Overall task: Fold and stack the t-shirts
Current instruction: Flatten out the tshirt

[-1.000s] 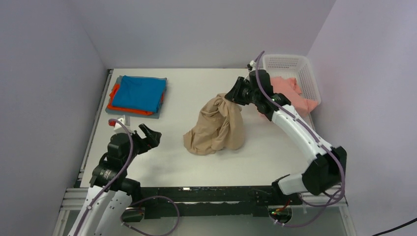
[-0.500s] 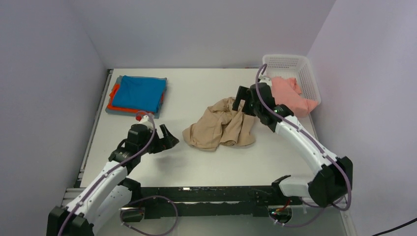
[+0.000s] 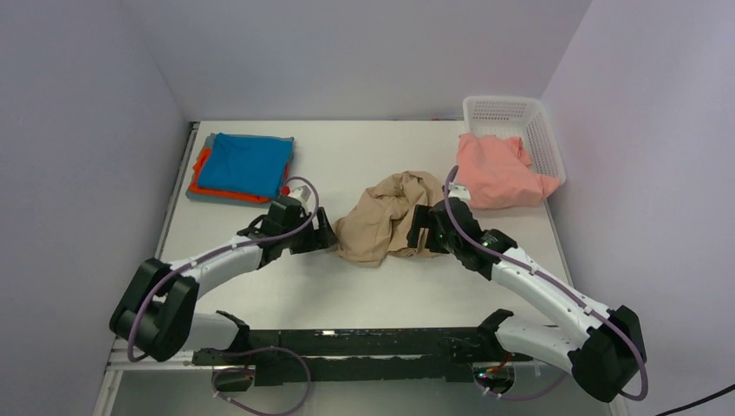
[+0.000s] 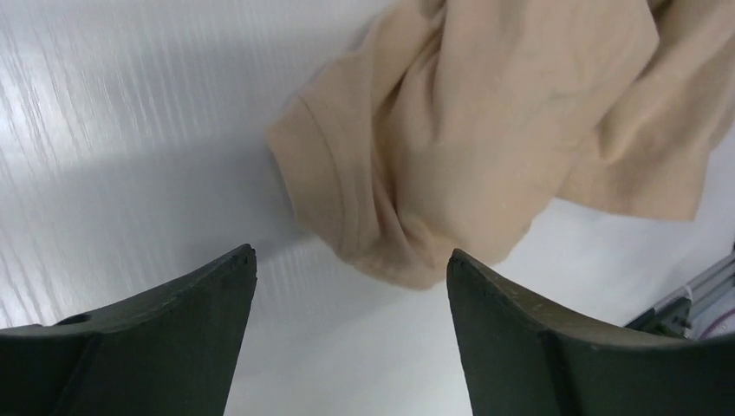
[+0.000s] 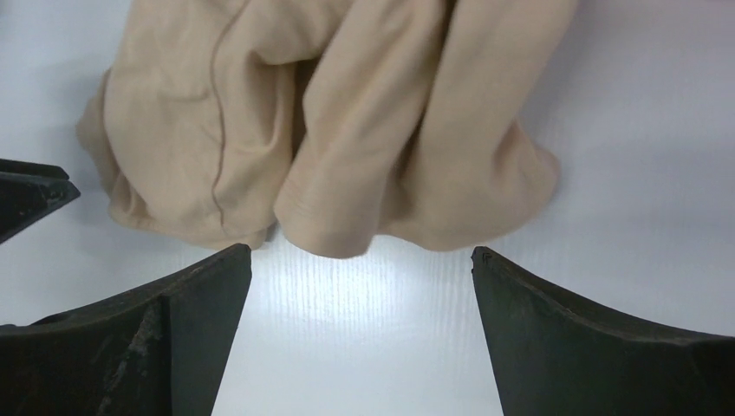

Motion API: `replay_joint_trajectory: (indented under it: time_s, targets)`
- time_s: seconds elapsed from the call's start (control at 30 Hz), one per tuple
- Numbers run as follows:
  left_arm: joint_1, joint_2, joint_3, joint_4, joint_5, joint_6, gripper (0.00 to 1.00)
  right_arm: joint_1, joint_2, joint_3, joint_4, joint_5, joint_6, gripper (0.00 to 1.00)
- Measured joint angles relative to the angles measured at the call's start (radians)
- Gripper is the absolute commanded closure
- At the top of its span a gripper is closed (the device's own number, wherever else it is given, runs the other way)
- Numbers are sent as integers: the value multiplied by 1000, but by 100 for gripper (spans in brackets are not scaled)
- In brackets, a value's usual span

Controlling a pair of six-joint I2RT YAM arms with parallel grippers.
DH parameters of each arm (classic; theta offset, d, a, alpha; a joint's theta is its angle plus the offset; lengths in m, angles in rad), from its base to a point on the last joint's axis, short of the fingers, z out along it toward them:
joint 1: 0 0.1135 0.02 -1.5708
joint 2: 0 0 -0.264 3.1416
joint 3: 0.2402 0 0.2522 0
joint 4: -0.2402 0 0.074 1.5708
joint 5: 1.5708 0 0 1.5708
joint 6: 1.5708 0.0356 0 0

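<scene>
While left hand (image 3: 321, 237) and right hand (image 3: 423, 231) gape apart, crumpled tan tee (image 3: 386, 221) between, outline lost in folds.

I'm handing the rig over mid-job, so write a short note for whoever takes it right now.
Both open and empty: left pincer low by the tan tee on its left side, right pincer low on its right.
The tan tee lies crumpled mid-table.
Done: blue tee folded on top of the orange tee and grey tee, far left.
Left: fold and stack the tan tee, then the pink tee spilling out of the basket.
</scene>
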Motion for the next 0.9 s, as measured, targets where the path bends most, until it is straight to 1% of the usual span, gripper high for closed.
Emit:
replay_joint_trajectory:
  time_s: [0.1,0.17,0.3,0.33,0.37,0.4,0.5,0.53,0.63,0.7,0.77,0.83,0.87,0.9]
  targets:
    - [-3,89,37,32,-16,10,27,0,-50,-41,-24,49,54,0]
    - [-3,150,61,39,-31,13,38,0,-84,-64,-45,87,92,0]
    - [-5,249,108,45,-45,12,66,-2,-115,-93,-76,154,151,0]
    - [-5,272,125,47,-46,15,77,-4,-113,-97,-76,162,159,0]
    - [-6,293,143,49,-47,16,94,-6,-108,-98,-76,169,165,0]
    - [-8,312,158,52,-46,16,100,-10,-101,-99,-75,172,169,0]
    - [-14,348,187,55,-45,21,100,-29,-61,-99,-64,173,172,1]
    - [-17,349,190,56,-47,22,100,-42,-43,-99,-58,171,171,3]
    - [-21,344,187,54,-57,25,100,-111,8,-102,-23,145,156,17]
    - [-21,315,171,53,-72,30,100,-158,28,-116,35,96,134,22]
    - [-22,267,151,45,-91,37,100,-218,41,-140,104,47,112,24]
    - [-23,216,141,33,-111,44,100,-243,64,-167,184,0,79,28]
    - [-23,196,140,30,-117,47,100,-245,82,-176,219,-26,63,33]
    - [-24,180,140,29,-121,51,100,-245,100,-179,245,-43,51,39]
